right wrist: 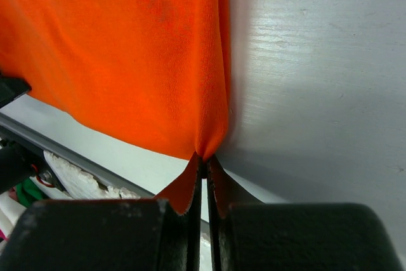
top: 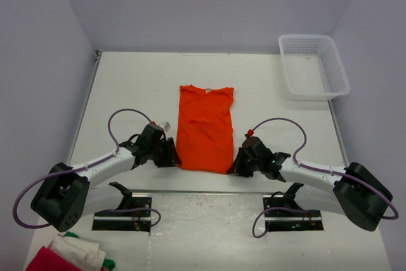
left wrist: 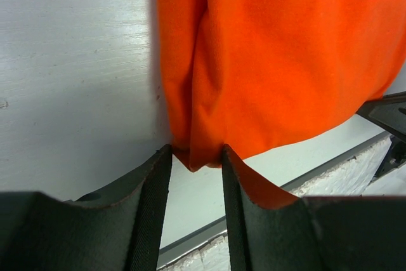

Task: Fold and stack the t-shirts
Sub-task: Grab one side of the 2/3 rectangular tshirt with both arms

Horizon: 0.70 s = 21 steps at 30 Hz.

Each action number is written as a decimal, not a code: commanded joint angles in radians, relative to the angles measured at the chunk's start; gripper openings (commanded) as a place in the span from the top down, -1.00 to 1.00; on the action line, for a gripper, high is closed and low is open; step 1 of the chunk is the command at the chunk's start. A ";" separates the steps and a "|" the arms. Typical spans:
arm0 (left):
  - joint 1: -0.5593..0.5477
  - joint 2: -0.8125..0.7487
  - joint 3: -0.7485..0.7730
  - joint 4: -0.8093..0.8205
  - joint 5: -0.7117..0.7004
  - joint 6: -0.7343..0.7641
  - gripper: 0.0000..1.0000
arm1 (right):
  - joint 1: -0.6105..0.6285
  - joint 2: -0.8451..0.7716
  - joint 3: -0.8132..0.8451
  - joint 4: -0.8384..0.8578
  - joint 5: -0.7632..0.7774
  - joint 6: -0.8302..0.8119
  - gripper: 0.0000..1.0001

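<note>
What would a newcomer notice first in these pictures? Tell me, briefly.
The bright orange t-shirt lying in the centre dominates. The right gripper is pinched shut on its near right corner, while the left gripper has jaws apart around the near left corner. A white basket sits far right, and a red, white and green cloth pile near left.

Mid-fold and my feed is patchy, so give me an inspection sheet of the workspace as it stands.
Surface: white table.
Job's things: one orange t-shirt, lying flat mid-table, collar at the far end.
Clutter: red, white and green cloth pile at the near left corner; white basket far right.
Grippers: left gripper jaws apart around the shirt's near left corner; right gripper shut on the near right corner.
Cables: purple cables looping above each arm, off the shirt.
Surroundings: plain walls.
</note>
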 commanded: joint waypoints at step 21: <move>-0.005 -0.188 -0.090 -0.159 0.054 -0.021 1.00 | 0.034 -0.094 0.071 -0.249 0.121 -0.125 1.00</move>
